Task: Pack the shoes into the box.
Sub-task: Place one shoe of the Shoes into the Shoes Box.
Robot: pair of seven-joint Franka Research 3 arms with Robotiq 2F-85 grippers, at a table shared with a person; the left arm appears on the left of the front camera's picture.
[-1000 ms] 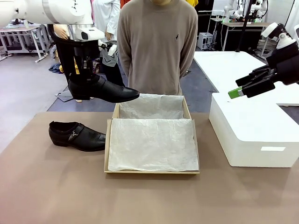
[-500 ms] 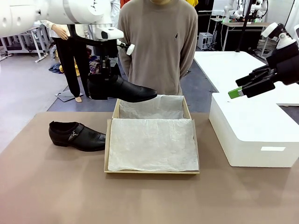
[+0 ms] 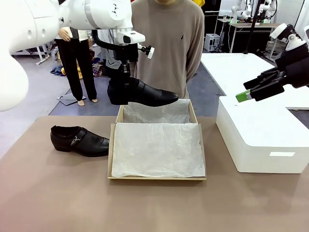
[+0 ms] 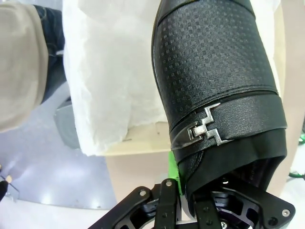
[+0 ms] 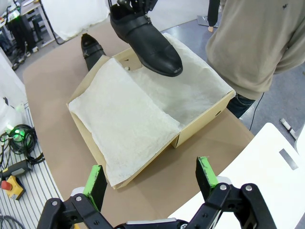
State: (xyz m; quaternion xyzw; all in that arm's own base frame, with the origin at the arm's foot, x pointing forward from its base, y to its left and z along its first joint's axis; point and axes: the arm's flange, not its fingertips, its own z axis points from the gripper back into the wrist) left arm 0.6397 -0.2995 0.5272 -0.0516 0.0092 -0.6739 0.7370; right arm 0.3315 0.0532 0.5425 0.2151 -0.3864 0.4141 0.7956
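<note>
Step in hand, as judged: transfer of the first shoe into the box. The carried shoe is held clear in the air above the box's far-left corner, level, with its toe pointing across the box toward the white block. The left hand is clamped on the shoe's collar at the heel end; in the left wrist view the buckle is seen just ahead of the fingers. The second shoe is lying on the bench just beside the box's left wall, not yet touched. The tissue paper lining the box is spread flat, with nothing on it. The right hand is parked above the white block, well apart from the box, its green pads spread and nothing between them. A person is standing behind the box's far edge. Next move, as judged: the shoe is to be carried further over the lining, lowered clear of the box wall, laid down and released; the second shoe is then to be fetched.
</note>
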